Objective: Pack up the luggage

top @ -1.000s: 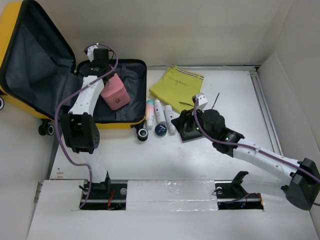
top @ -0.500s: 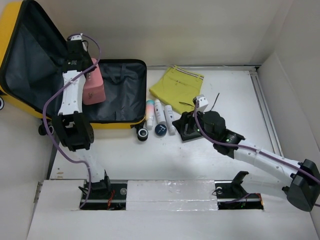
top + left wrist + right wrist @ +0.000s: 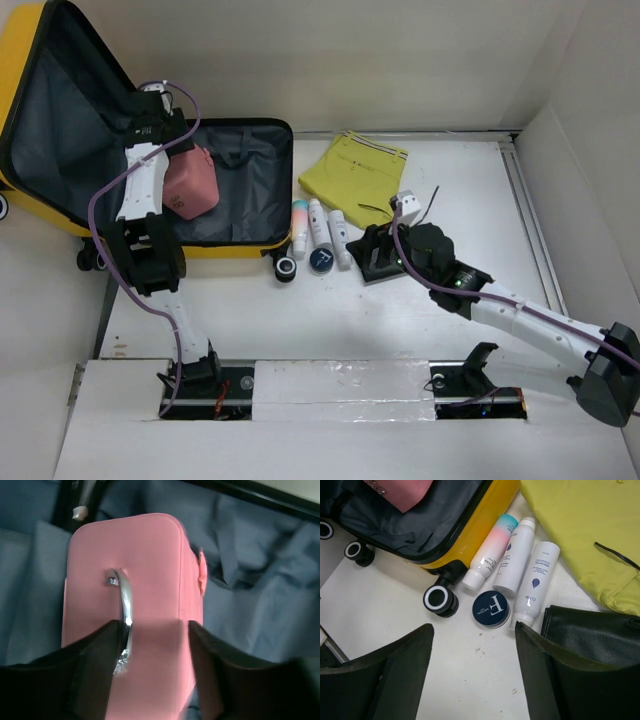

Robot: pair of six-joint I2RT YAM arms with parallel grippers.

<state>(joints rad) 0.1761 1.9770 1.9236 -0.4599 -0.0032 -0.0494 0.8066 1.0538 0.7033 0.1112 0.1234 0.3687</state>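
Observation:
The yellow luggage (image 3: 236, 248) lies open at the left, its lid (image 3: 60, 120) propped up and its dark grey lining (image 3: 260, 600) showing. A pink boxy case (image 3: 192, 182) with a silver handle (image 3: 125, 600) rests tilted in the lower half. My left gripper (image 3: 170, 150) hovers right over the pink case (image 3: 145, 565), and the left gripper (image 3: 154, 625) is open, its jaws apart on either side of the top face beside the handle. My right gripper (image 3: 368, 252) hangs open above the table; in the right wrist view the right gripper (image 3: 474, 627) has nothing between its fingers.
Three toiletry bottles (image 3: 318, 225) and a round navy jar (image 3: 491, 609) lie just right of the luggage wheel (image 3: 439, 600). A folded yellow garment (image 3: 355, 172) lies behind them. A black pouch (image 3: 592, 635) sits under the right gripper. Walls enclose the table at the back and right.
The left gripper has opened and let go of the pink case, which has dropped slightly and tilted in the luggage. The right gripper has opened a little wider and barely moved.

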